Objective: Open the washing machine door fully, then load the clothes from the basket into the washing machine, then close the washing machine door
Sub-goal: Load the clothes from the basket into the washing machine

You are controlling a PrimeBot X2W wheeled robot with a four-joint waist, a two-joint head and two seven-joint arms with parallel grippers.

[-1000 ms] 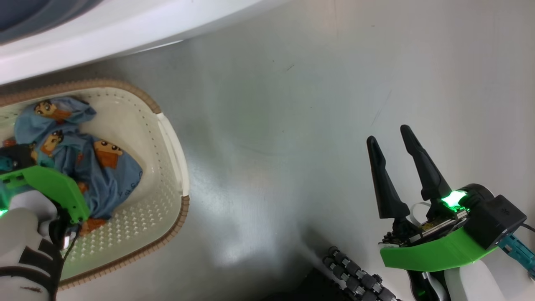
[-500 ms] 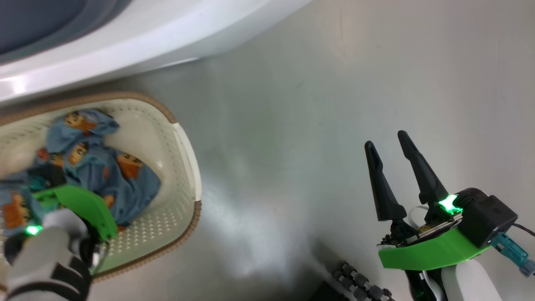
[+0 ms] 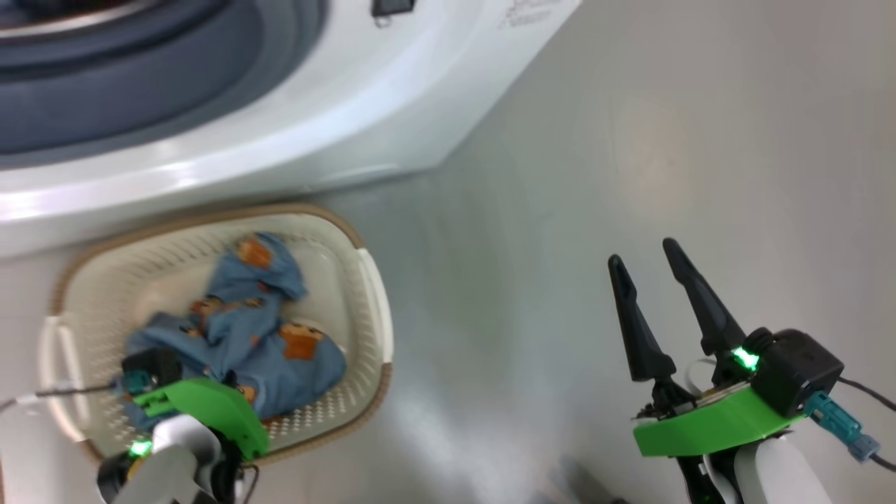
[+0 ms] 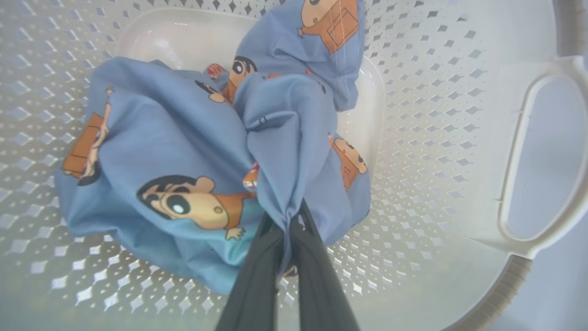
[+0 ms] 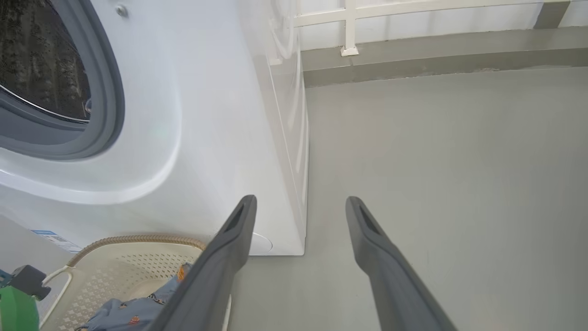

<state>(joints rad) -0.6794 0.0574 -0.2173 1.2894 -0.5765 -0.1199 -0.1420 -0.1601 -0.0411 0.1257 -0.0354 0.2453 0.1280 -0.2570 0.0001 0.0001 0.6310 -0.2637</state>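
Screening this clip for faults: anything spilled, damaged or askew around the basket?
Nothing stands out. The clothes lie bunched inside the basket, none over its rim, and the left gripper is shut on a fold.

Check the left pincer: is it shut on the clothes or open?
Shut on the clothes: the left pincer has its fingers closed around a bunched fold of blue fabric, inside the basket.

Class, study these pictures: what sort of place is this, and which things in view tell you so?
Most likely a laundry area: a white front-loading washing machine stands on a bare grey floor, with a basket of clothes set in front of it.
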